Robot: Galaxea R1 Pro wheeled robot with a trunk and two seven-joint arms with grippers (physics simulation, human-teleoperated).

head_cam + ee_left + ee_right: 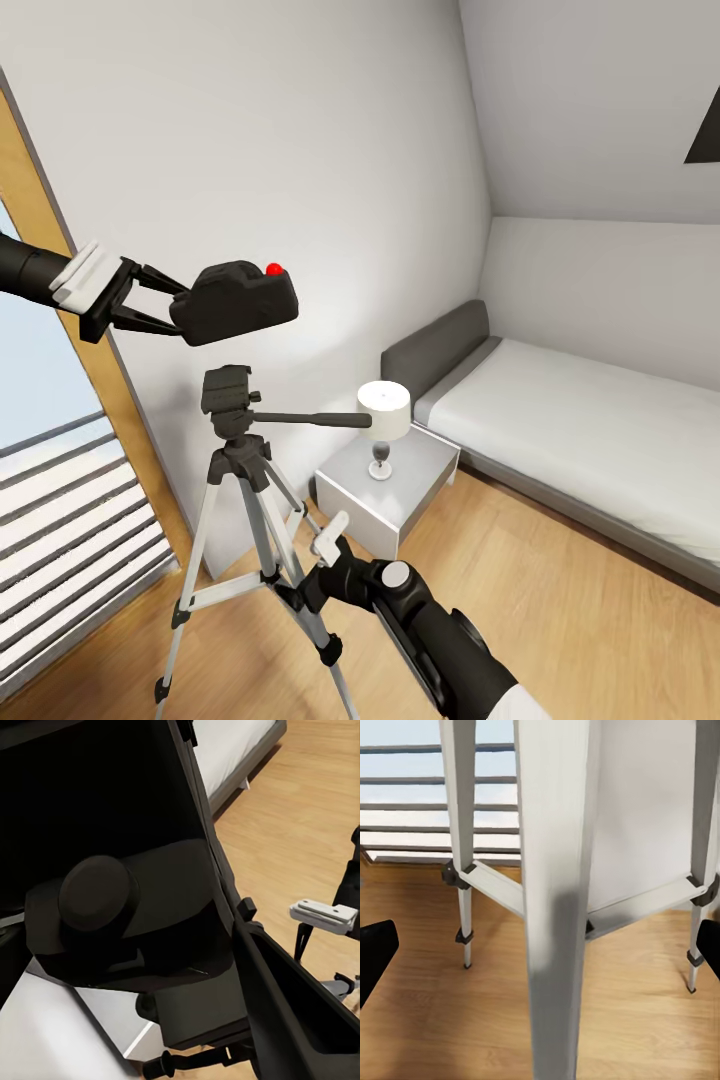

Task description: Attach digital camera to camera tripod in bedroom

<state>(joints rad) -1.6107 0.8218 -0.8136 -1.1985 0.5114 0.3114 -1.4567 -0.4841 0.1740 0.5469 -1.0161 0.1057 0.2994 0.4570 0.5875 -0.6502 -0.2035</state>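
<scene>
The digital camera (235,302), a small black box with a round red button (274,269) on top, is held in the air by the left gripper (172,306), whose jaws are clamped on the camera's side. It hangs just above the black head (227,390) of the camera tripod (245,500), not touching it. The left arm reaches in from the left side of the head view, in front of a white wall and a wooden door frame (80,300).

The tripod stands on the light wooden floor (560,620) on silver legs with black joints. Its long black handle (310,419) points toward a small table (388,483) that carries a white-shaded lamp (384,412). Beyond the table is a bed (580,440) with a grey frame and white mattress, against the far wall under a sloped ceiling.

The right gripper (305,590) sits low, at one tripod leg. In the right wrist view that silver leg (556,900) stands close up between two black fingertips (375,952) at the picture's edges, so the jaws are apart with the leg between them; whether they touch it I cannot tell.
</scene>
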